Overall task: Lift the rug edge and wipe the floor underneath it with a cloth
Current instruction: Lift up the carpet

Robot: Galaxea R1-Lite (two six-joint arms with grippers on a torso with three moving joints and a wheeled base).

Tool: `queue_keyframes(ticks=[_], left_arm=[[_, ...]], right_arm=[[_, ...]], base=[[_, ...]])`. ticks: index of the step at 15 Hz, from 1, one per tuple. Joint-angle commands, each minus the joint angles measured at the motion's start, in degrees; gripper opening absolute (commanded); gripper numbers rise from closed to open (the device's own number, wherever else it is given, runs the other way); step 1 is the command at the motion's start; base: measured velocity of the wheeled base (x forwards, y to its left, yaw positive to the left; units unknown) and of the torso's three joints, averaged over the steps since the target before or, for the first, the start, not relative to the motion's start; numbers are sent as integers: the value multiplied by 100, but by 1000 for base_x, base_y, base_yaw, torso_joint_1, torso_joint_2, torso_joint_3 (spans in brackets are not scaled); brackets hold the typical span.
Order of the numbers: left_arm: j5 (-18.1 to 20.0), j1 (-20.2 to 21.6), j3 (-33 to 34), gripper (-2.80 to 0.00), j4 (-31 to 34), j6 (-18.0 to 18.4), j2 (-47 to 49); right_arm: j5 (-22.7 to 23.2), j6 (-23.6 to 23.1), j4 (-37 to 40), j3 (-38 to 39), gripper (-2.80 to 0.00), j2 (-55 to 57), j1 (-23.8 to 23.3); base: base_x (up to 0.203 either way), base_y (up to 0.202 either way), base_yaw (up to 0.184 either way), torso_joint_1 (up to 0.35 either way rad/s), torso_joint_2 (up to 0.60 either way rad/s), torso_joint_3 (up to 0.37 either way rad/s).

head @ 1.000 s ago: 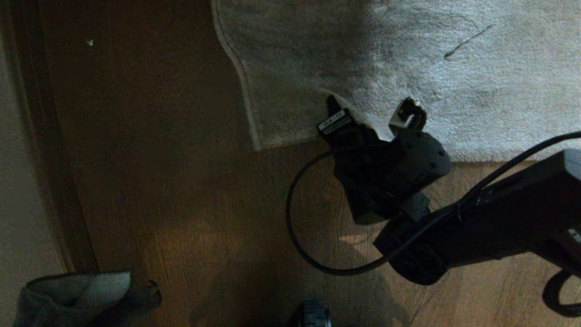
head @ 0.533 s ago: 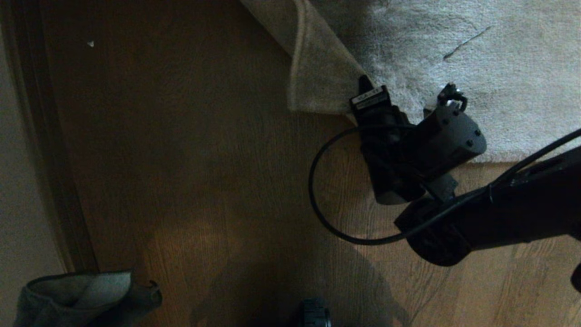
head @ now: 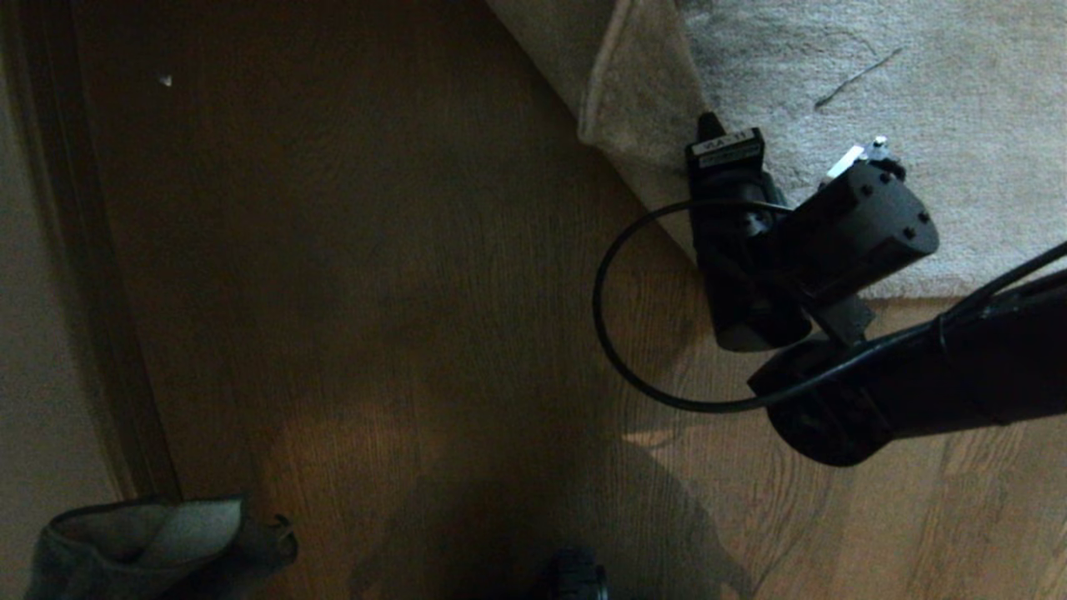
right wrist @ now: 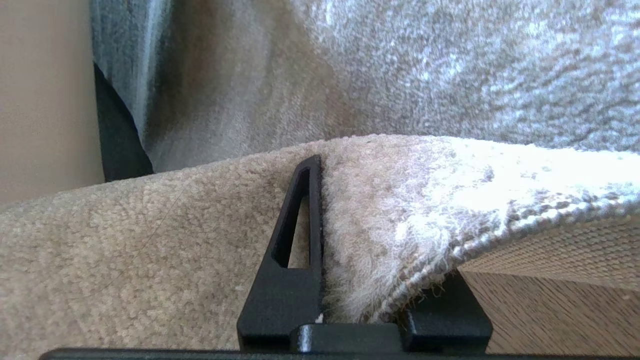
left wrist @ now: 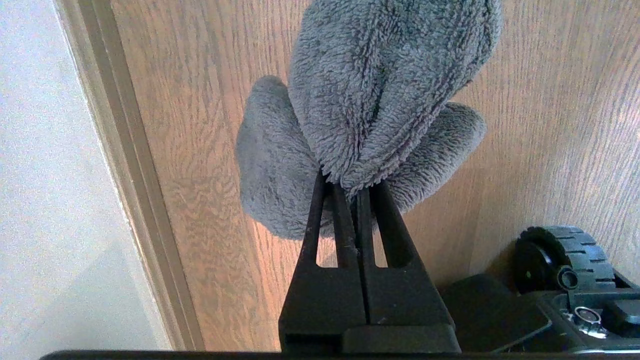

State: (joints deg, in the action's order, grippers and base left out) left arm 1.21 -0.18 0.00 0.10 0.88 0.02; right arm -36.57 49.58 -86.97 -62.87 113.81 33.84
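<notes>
The right tool (right wrist: 345, 280) is clamped on the hemmed edge of the rug (head: 834, 75), its corner lifted and folded back off the floor (head: 375, 292); one finger (right wrist: 295, 240) lies on the pile, the other under the hem; a white label on the wrist is too blurred to read; the left tool (left wrist: 350, 195) is pinched tight on the cloth (left wrist: 370, 95), beside the baseboard (left wrist: 125, 165), well apart from the rug.

home room, rug (head: 834, 67), wood floor (head: 375, 333), baseboard (head: 83, 292)
</notes>
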Motion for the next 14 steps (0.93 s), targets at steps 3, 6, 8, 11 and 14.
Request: queue_keyframes(ticks=[3,6,8,11,14], left_arm=[[2,1,0,-280,-1,0,-2],[2,1,0,-280,-1,0,-2],[2,1,0,-280,-1,0,-2],[2,1,0,-280,-1,0,-2],[2,1,0,-280,-1,0,-2]], right_arm=[[36,36,-295,1,-280,-70,8],[45,50,-299,-6,-280,-204,-8],[62,52,-299,3,-280,-304,-86],[114,61,-295,11,-280,-404,-331],[135,63,-258,30,-280,-475,-448]], base=[[0,0,0,0,0,0],[0,0,0,0,0,0],[0,0,0,0,0,0],[0,0,0,0,0,0],[0,0,0,0,0,0]])
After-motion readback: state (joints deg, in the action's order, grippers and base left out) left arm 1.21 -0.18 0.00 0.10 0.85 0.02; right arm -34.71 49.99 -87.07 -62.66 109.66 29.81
